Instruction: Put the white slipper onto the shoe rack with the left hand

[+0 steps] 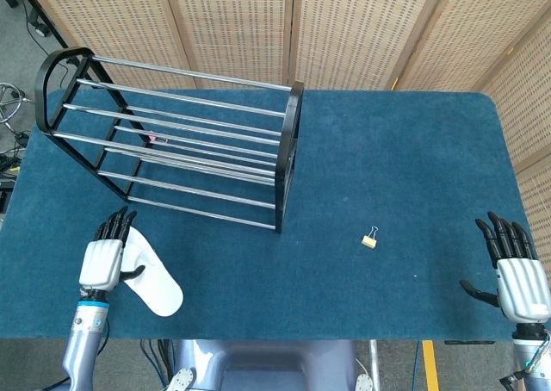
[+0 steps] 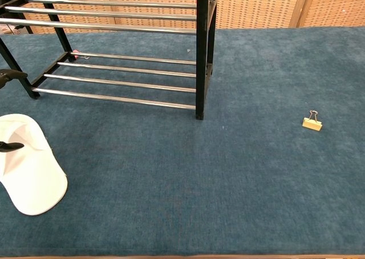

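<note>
step: grasp | left hand [image 1: 103, 262] spread wide over white slipper [image 1: 157, 286], empty | advice: lower, pinch the edge firmly before lifting to shoe rack [image 1: 172, 141]

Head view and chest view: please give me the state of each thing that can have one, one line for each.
white slipper: lying flat on the table, not lifted, partly under the left hand.
left hand: over the slipper's toe end, fingers spread, no grip visible.
right hand: fingers spread, holding nothing.
shoe rack: upright, its bars bare.
binder clip: lying alone on the table.
</note>
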Action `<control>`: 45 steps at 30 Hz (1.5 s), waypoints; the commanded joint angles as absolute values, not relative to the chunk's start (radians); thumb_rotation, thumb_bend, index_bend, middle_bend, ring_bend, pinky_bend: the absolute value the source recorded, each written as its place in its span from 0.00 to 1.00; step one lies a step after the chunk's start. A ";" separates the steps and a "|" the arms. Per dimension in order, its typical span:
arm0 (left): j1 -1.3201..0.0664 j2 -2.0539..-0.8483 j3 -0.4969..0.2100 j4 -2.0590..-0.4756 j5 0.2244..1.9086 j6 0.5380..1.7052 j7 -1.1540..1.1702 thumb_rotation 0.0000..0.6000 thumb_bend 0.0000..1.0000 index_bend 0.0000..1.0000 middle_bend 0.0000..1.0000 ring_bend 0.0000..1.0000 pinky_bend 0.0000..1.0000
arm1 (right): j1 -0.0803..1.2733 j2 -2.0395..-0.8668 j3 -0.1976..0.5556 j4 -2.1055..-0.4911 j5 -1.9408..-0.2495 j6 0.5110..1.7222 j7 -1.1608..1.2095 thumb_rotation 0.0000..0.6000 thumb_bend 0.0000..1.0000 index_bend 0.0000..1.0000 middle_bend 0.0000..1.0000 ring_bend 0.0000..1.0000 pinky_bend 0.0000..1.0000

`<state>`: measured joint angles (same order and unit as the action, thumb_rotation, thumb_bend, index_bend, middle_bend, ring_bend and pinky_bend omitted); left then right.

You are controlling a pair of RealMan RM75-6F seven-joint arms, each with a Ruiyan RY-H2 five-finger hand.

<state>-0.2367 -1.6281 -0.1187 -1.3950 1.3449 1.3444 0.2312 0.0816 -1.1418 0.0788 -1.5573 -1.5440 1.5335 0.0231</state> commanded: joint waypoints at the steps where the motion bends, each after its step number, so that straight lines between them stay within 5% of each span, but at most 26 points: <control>1: -0.235 -1.632 -0.120 -1.386 1.341 1.348 0.225 1.00 0.04 0.09 0.00 0.00 0.13 | 0.082 -1.142 0.078 -1.558 -1.545 1.532 0.023 1.00 0.00 0.00 0.00 0.00 0.00; 22: -0.208 -1.646 -0.138 -1.317 1.263 1.349 0.206 1.00 0.07 0.21 0.10 0.15 0.32 | 0.086 -1.141 0.076 -1.560 -1.547 1.526 0.031 1.00 0.00 0.00 0.00 0.00 0.00; 32: -0.221 -1.676 -0.118 -1.275 1.315 1.360 0.185 1.00 0.30 0.46 0.33 0.34 0.47 | 0.086 -1.140 0.074 -1.563 -1.547 1.523 0.029 1.00 0.00 0.00 0.00 0.00 0.00; 45: -0.206 -1.724 -0.102 -1.213 1.352 1.405 0.154 1.00 0.44 0.57 0.46 0.43 0.57 | 0.087 -1.137 0.072 -1.568 -1.546 1.519 0.030 1.00 0.00 0.00 0.00 0.00 0.00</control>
<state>-0.2069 -1.7205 -0.1018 -1.2165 1.3499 1.4023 0.1560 0.0869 -1.1374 0.0721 -1.5683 -1.5461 1.5191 0.0296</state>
